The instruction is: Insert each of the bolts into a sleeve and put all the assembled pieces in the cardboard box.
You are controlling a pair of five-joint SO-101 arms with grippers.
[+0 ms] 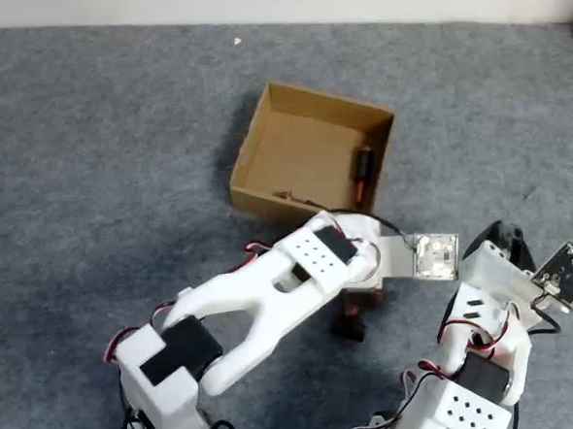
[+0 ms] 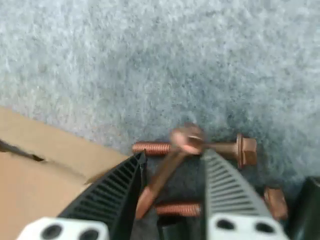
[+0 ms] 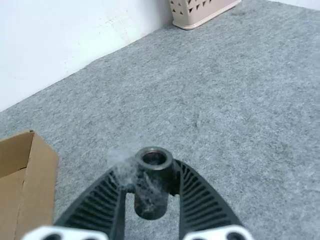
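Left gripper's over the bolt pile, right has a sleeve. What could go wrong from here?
1. The bolts lie bunched and crossed under the open left gripper; closing may snag two or scatter them.
2. The tilted bolt in its gap may get clamped askew, likely missing the bore of the sleeve held by the right gripper.

Grey carpet [image 1: 87,139] bears the cardboard box [image 1: 307,150] and loose bolts [image 2: 244,150].
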